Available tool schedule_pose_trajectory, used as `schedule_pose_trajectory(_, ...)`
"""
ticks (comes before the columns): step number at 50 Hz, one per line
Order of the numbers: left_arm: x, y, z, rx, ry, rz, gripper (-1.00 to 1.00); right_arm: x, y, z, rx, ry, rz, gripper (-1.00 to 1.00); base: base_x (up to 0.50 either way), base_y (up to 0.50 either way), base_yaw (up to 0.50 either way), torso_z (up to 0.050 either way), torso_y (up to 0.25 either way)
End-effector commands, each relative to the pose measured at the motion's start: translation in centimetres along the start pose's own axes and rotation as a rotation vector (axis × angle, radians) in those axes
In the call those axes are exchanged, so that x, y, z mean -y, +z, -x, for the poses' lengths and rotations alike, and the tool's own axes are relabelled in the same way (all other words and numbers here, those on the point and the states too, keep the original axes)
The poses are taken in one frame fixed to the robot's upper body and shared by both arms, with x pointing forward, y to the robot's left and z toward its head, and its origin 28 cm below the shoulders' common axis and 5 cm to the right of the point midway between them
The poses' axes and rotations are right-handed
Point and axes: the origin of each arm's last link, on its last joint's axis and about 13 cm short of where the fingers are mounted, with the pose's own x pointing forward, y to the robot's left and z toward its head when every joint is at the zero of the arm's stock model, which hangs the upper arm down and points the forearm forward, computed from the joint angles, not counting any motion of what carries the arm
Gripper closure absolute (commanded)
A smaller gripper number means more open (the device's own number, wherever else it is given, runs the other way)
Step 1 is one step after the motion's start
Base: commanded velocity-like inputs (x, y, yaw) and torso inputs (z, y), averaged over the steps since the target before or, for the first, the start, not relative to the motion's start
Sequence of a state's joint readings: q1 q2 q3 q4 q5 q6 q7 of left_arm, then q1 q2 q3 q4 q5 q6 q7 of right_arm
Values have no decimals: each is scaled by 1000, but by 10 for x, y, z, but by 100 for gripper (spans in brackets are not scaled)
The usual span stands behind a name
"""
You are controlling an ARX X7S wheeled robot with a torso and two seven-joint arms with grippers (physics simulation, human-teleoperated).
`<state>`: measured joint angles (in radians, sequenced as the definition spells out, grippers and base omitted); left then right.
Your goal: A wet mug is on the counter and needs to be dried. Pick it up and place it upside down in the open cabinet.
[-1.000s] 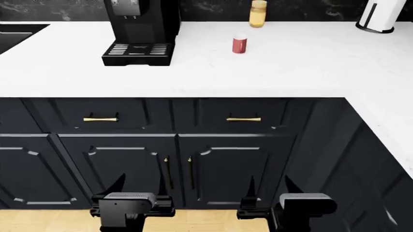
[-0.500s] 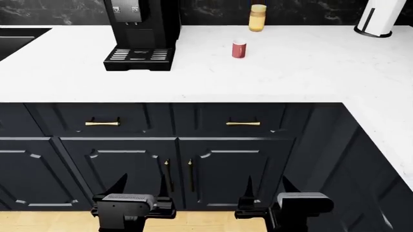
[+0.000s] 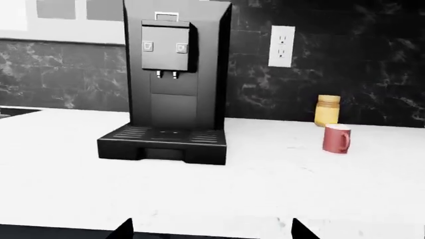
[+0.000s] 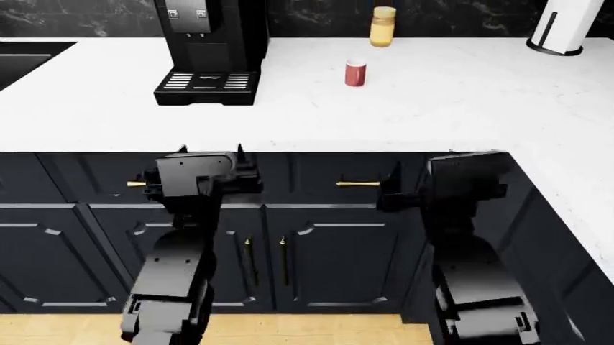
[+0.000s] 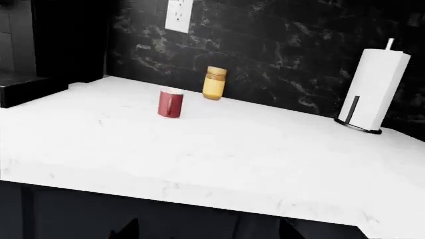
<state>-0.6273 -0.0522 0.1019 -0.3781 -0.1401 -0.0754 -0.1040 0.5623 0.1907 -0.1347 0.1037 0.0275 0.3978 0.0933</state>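
The red mug (image 4: 355,72) stands upright on the white counter (image 4: 451,108), well back from the front edge, its handle showing in the left wrist view (image 3: 337,139). The right wrist view also holds the mug (image 5: 170,102). My left gripper (image 4: 211,151) and right gripper (image 4: 427,159) hang in front of the navy drawer fronts, just below the counter's front edge and far short of the mug. Both point toward the back wall. The left gripper (image 3: 212,230) and the right gripper (image 5: 207,230) are open and hold nothing. The open cabinet is out of view.
A black coffee machine (image 4: 211,43) stands left of the mug. A yellow jar (image 4: 383,26) sits behind it by the dark backsplash. A paper towel holder (image 4: 566,25) is at the back right, a sink (image 4: 24,54) at the far left. The counter turns forward along the right (image 4: 576,194).
Both arms have risen from near the floor to the height of the counter's front edge. The mug has not moved.
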Motion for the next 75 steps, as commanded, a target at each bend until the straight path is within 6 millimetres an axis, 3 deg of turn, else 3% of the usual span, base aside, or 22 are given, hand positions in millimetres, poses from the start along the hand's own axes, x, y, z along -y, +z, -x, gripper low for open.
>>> schedule_pose_trajectory(1, 15, 92, -106, -39, -16, 26, -100, 67, 89, -92, -131, -161, -42, -100, 0, 0, 0, 0, 0)
schedule_pose_trajectory(11, 16, 90, -106, -163, -54, -25, -100, 58, 75, -106, -230, -122, -78, -100, 0, 0, 0, 0, 0)
schedule_pose_trajectory(21, 15, 90, -106, -177, -71, -27, -100, 59, 70, -104, -250, -116, -132, -100, 0, 0, 0, 0, 0)
schedule_pose_trajectory(42, 12, 86, -104, -209, -61, -6, -100, 58, 66, -103, -235, -113, -140, -100, 0, -372, 0, 0, 0)
schedule_pose_trajectory(75, 9, 87, -104, -223, -63, 11, -100, 54, 64, -106, -247, -91, -141, -100, 499, 0, 0, 0, 0)
